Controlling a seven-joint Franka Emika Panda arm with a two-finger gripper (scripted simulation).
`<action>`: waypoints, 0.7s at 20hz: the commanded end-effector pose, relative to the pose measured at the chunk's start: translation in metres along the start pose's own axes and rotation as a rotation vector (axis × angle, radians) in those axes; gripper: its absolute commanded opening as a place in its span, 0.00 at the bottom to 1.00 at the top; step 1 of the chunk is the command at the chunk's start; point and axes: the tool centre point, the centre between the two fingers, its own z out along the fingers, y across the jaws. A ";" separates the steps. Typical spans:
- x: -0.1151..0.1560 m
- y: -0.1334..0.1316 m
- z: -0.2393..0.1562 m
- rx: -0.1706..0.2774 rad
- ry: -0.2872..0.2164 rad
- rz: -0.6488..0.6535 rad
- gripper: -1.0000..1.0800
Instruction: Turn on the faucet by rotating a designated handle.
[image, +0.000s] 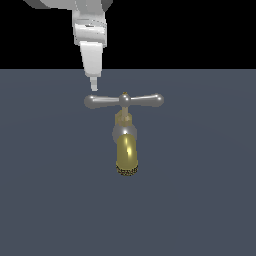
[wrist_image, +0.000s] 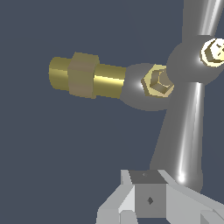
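The faucet (image: 126, 142) stands mid-bench, its handle (image: 124, 100) level; the hand (image: 93, 87) hovers just above the knob at the exterior view's left (fingers look together, holding nothing); approach stage; next, push that arm sideways.

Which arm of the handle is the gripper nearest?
The arm on the exterior view's left. The gripper hangs just above its rounded knob; the other arm, past the brass cap, has nothing near it.

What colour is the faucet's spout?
Shiny gold; the spout ends in a dark mesh tip. Clearest in the exterior view.
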 end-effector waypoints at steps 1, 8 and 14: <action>-0.002 -0.006 0.011 0.003 0.013 0.044 0.00; -0.006 -0.016 0.030 0.009 0.037 0.115 0.00; -0.007 -0.018 0.034 0.011 0.042 0.130 0.00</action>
